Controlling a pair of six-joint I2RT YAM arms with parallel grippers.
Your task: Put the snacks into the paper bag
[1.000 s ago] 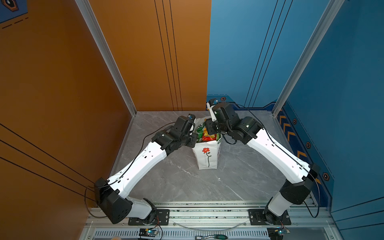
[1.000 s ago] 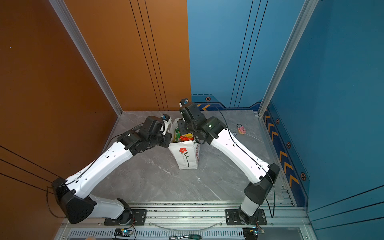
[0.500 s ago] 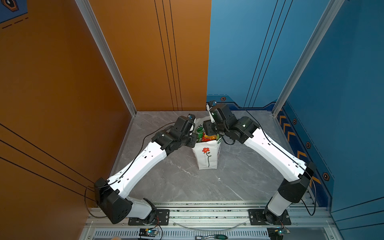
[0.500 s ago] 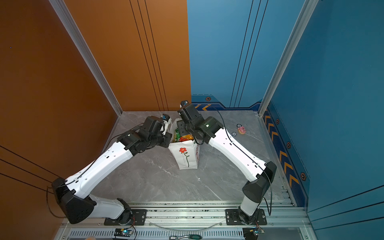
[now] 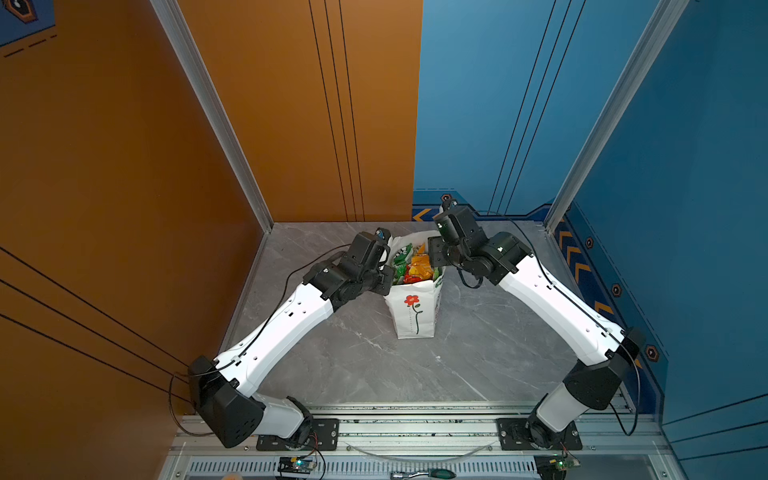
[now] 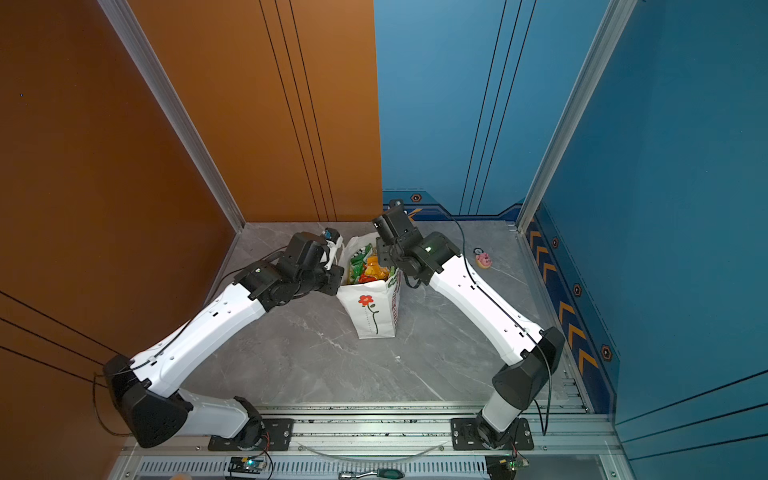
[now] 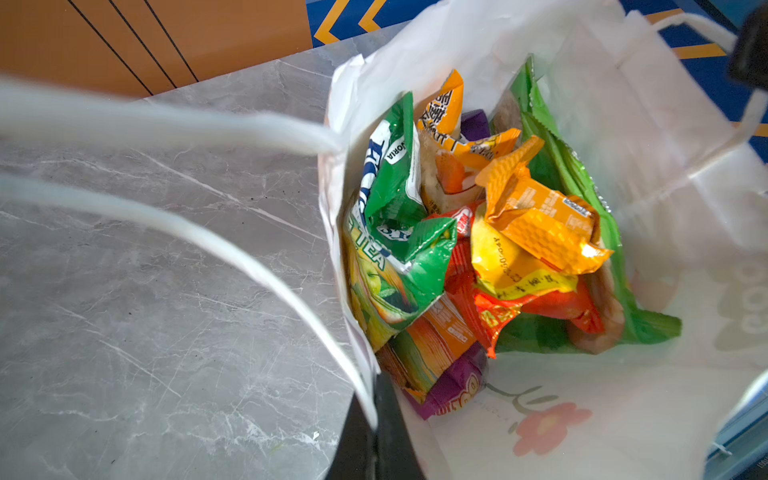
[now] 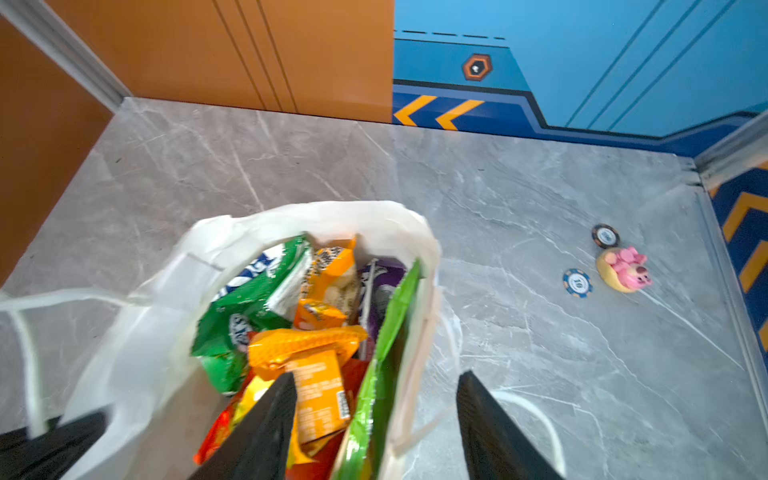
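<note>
— Several crinkly plastic snack packets (image 7: 478,232) sit inside the tall white flower-printed paper bag (image 5: 413,307)?
— Yes. Its jaws spread and empty, the right gripper (image 8: 377,376) straddles the 2 o'clock rim, with the packets directly beneath. Clenched, the left gripper (image 7: 370,440) seemingly pinches the 9 o'clock rim.
— Nearer arm?
— Right, I judge; straight up clears it.

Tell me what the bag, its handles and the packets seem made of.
The paper bag looks like thin matte white paper: creased, light showing through. Its handles: white cord, fibre unclear. The snacks: likely glossy plastic film, crinkled, glinting, serrated sealed edges.
</note>
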